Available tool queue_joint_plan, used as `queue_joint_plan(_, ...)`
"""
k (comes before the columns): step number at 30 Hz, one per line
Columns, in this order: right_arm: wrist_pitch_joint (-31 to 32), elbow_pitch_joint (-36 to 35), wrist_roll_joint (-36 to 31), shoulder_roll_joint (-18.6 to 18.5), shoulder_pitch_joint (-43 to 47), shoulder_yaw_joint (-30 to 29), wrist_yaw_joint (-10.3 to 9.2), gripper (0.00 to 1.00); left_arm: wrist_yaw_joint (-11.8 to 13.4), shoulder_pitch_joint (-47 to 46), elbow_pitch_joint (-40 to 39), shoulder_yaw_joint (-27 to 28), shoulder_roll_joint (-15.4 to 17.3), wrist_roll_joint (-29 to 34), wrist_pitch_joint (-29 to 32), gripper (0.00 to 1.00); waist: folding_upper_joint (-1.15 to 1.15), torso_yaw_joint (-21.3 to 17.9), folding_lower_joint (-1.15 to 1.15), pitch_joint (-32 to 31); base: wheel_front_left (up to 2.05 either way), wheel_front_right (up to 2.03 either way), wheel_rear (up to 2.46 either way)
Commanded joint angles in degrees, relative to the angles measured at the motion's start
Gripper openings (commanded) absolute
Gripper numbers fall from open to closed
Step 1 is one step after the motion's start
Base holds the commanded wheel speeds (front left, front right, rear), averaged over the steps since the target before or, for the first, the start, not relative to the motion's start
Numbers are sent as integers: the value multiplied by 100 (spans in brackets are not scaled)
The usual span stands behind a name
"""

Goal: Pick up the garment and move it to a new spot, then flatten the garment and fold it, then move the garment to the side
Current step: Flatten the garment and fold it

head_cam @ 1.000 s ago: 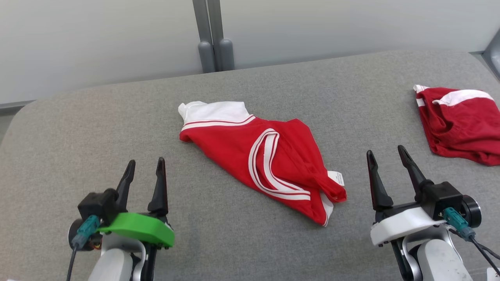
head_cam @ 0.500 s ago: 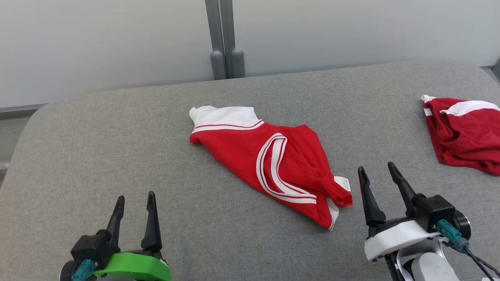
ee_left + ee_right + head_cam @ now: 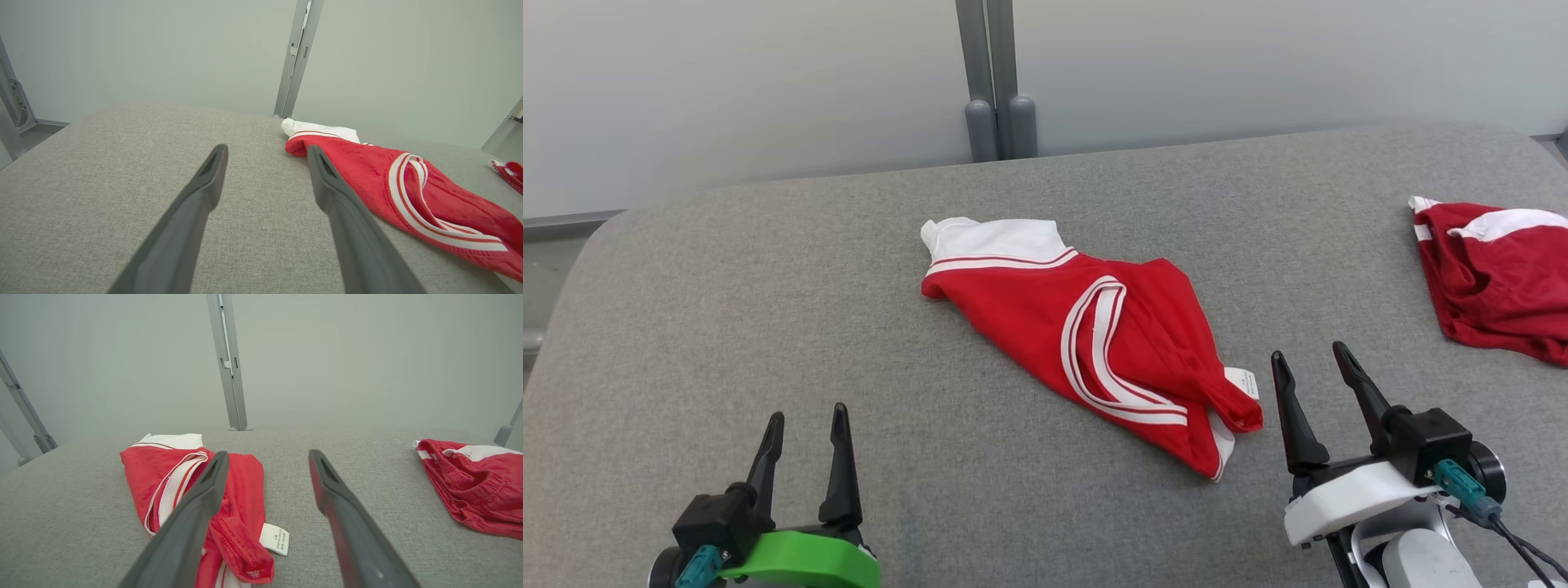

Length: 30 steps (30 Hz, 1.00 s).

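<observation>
Garment [image 3: 1086, 335], red with white bands, crumpled near middle of grey counter [image 3: 768, 310]. Long axis laid diagonally: white hem far-left, tagged corner near-right. Right end effector [image 3: 1307, 351] spread, nothing held; tagged corner found just beside it, ahead-left. Left end effector [image 3: 809, 412] likewise spread, empty, well apart from cloth, which lies ahead-right. Right arm judged nearer for pickup. Open room offered on left; right edge taken by second red garment [image 3: 1494, 278].
</observation>
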Motion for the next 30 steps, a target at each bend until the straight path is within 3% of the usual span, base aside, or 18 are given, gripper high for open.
queue_joint_plan(1,-18,18,1,-8,-19,-9,-6,100,-21,68,18,24,-14,24,-18,100,0,8,0,6,0,0,0)
queue_joint_plan(7,-18,217,-62,-6,24,180,-6,100,-64,37,29,52,-34,56,-18,100,0,68,0,71,0,0,0)
queue_joint_plan(14,-18,762,246,-14,71,950,-6,100,-99,-75,71,38,-58,79,-18,100,0,210,0,219,0,0,0)
queue_joint_plan(28,-18,2110,484,-11,-548,1243,-6,100,-117,-227,133,36,-81,72,-17,100,0,735,0,445,0,0,0)
queue_joint_plan(29,-18,2183,534,-11,-608,1264,-6,61,-114,-239,132,37,-80,72,-18,100,0,779,0,451,0,0,0)
queue_joint_plan(30,-18,2201,558,-11,-643,1286,-6,44,-113,-247,132,35,-80,70,-18,100,0,819,0,453,0,0,0)
